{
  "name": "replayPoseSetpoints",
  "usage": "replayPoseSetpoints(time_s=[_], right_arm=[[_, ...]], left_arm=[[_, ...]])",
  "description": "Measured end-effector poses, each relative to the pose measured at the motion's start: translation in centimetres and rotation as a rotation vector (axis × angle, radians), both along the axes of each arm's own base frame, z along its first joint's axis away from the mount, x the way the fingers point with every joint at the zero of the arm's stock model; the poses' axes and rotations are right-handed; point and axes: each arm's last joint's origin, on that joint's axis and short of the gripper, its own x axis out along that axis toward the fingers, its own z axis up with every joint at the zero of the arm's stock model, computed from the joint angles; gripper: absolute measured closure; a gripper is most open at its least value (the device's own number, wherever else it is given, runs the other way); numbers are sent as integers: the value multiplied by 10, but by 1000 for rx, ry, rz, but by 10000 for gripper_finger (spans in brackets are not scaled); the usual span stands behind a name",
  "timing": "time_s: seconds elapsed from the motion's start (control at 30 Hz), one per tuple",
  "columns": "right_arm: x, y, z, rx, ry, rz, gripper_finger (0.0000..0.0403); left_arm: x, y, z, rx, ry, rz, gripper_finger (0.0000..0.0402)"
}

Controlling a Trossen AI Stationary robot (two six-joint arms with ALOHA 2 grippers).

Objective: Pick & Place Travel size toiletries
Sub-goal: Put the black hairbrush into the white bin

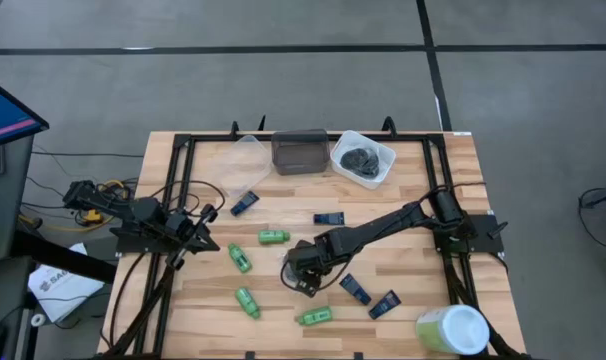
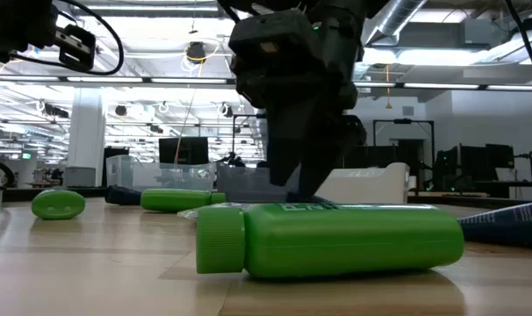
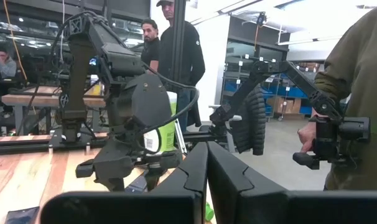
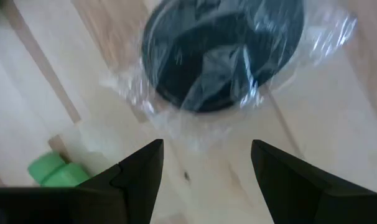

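My right gripper (image 1: 301, 280) (image 4: 204, 149) hangs open over the table's middle, pointing down. Just past its fingertips lies a dark grey round lump (image 4: 223, 53) in clear wrap, flat on the wood; the fingers stand short of it. A green bottle's cap (image 4: 48, 169) shows beside one finger. Green bottles (image 1: 273, 237) (image 1: 241, 260) (image 1: 247, 302) (image 1: 315, 317) and dark blue sachets (image 1: 245, 204) (image 1: 329, 218) (image 1: 355, 289) (image 1: 384, 304) lie scattered on the table. In the low view one green bottle (image 2: 327, 239) lies on its side in front of the gripper. My left gripper (image 1: 211, 243) (image 3: 207, 155) waits shut at the table's left.
At the far edge stand a clear tub (image 1: 233, 165), a dark tub (image 1: 299, 152) and a white tub (image 1: 381, 172) holding dark lumps. A big pale green-and-white cylinder (image 1: 451, 330) stands at the near right corner. People stand beyond the table in the left wrist view.
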Motion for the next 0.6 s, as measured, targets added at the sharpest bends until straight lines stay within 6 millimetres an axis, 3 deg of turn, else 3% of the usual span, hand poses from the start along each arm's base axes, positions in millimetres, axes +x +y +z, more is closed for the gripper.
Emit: replayPoseSetpoints(time_s=[0.17,0.43,0.6], right_arm=[[3,2,-22,-14,37,0,168],[7,7,-35,6,53,12,173],[5,6,-37,-2,76,5,240]], left_arm=[[0,0,0,0,-1,0,399],[1,0,0,1,4,3,399],[1,0,0,1,6,5,399]])
